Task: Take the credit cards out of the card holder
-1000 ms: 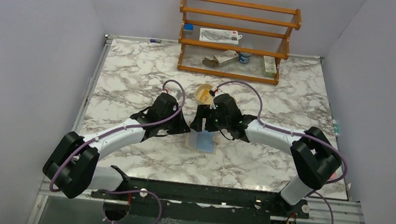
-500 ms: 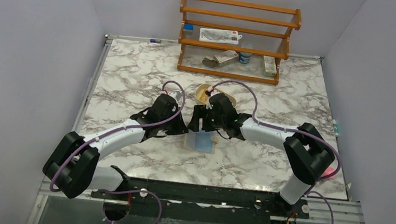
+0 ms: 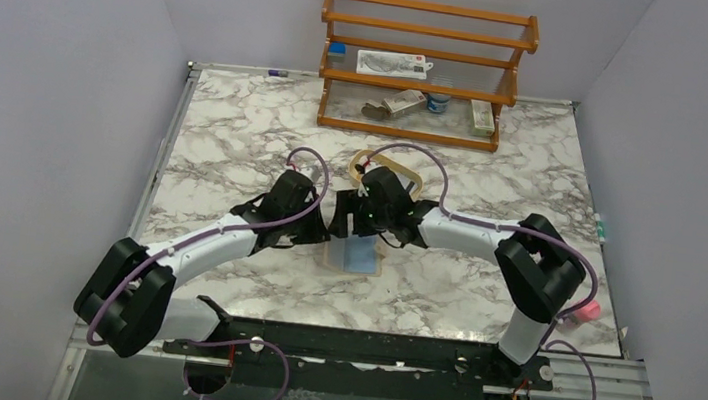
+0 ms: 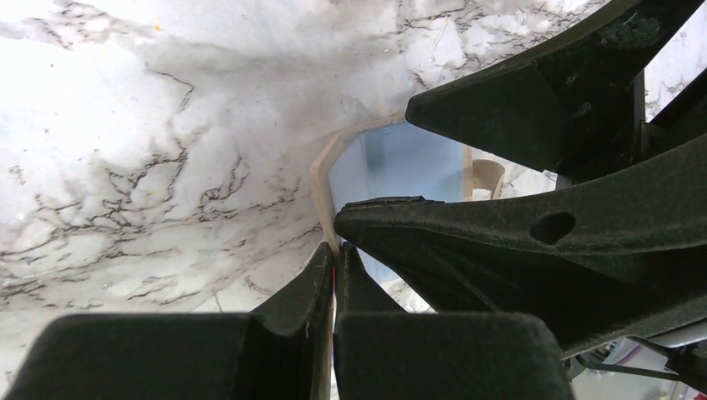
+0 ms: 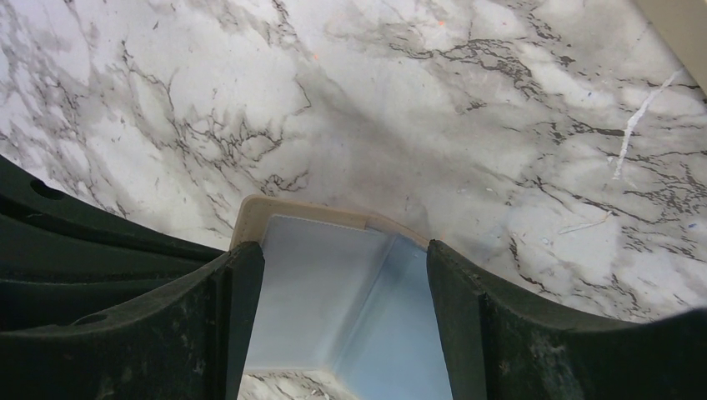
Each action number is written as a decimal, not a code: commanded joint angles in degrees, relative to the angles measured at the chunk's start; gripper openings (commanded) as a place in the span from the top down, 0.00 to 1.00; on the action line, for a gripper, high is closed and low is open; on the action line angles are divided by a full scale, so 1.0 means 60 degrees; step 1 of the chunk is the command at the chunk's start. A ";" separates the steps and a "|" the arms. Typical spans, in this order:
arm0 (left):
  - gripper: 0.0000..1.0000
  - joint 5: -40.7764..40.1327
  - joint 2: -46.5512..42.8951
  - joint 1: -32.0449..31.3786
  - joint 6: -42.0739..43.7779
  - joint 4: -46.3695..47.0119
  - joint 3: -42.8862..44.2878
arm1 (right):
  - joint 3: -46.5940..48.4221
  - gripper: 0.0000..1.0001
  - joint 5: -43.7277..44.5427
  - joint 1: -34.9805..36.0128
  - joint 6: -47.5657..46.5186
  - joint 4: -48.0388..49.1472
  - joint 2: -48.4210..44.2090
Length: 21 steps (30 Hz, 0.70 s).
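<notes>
Marble table; my left gripper pinches the card holder rim, right gripper straddles it spread wide; thin pinch may slip.

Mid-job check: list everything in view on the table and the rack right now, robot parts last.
card holder: 1, tan with a light blue inside, lying open at mid-table
credit cards: at least 1 visible outside the card holder, in the oval tray
oval tray: 1, tan, just beyond the card holder
wooden rack: 1, orange-brown, far edge of the table
white packet: 1, middle shelf
blue-capped jar: 1, middle shelf, left end
clear cup: 1, bottom shelf
pale box: 1, bottom shelf, right end
pink object: 1, right table edge
table: white-grey marble
left claw: black, shut on the card holder's tan edge
right claw: black, open, straddling the card holder
</notes>
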 commanded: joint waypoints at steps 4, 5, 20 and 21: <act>1.00 0.0522 -0.0897 -0.0140 -0.0019 0.0803 0.0105 | 0.0099 0.23 0.0785 0.0512 -0.0204 -0.0629 0.0621; 1.00 0.0481 -0.0953 -0.0141 -0.0019 0.0782 0.0100 | 0.0051 0.23 0.0851 0.0551 -0.0232 -0.0713 0.0648; 1.00 0.0024 -0.1731 -0.0126 -0.0136 0.0519 -0.0144 | -0.1246 0.23 0.1515 0.1023 -0.0058 -0.0877 0.0603; 1.00 0.0005 -0.1761 -0.0126 -0.0147 0.0496 -0.0153 | -0.1329 0.23 0.1534 0.1043 -0.0046 -0.0890 0.0572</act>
